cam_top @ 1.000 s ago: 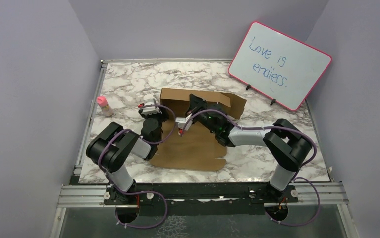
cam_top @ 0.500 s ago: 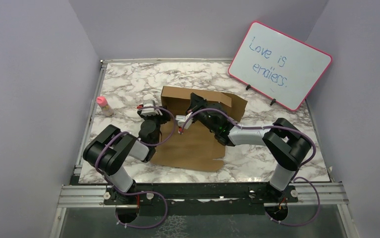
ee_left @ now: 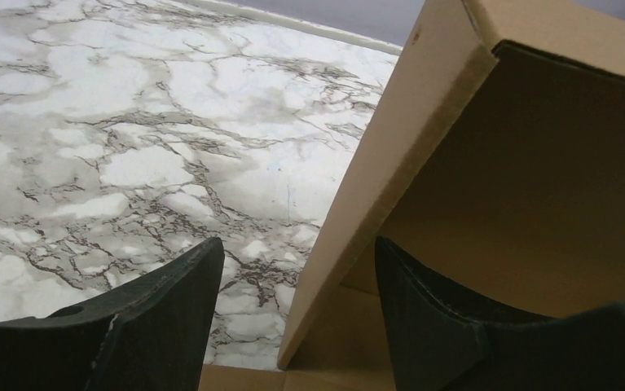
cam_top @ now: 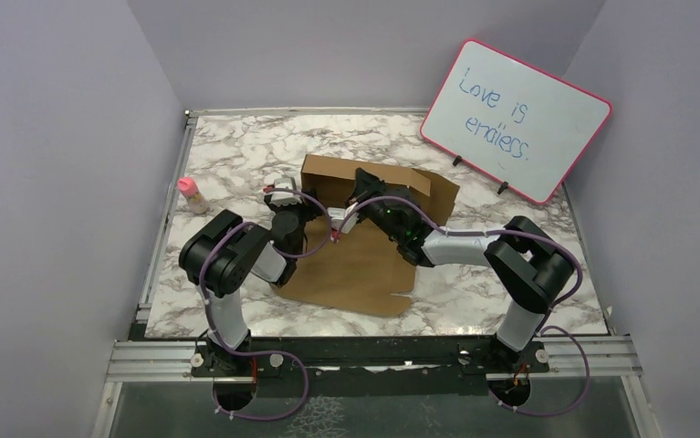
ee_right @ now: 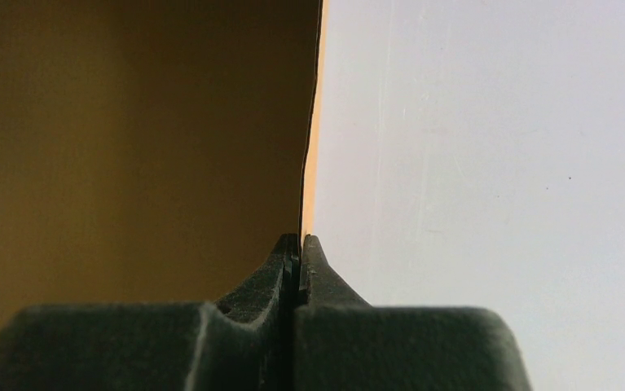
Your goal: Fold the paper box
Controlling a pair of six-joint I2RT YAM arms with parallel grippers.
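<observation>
Folding partial: box (cam_top: 355, 265), beside the whiteboard (cam_top: 515, 119), has its whiteboard-side wall raised and pinched by the right end effector (ee_right: 299, 244); left end effector (ee_left: 297, 244) wide astride a side flap; the rest lies flat.

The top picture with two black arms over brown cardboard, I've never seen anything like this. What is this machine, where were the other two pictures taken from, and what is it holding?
These are two robot arms bolted at the near edge of a marble table. The top picture comes from a fixed camera above and behind them. The other two come from a small camera on each wrist, looking past its own fingers. On the table are a half-folded paper box, a small pink-capped bottle and a propped whiteboard. The left gripper is open, one finger on each side of a raised box wall. The right gripper is shut on a thin cardboard edge of the box.
</observation>
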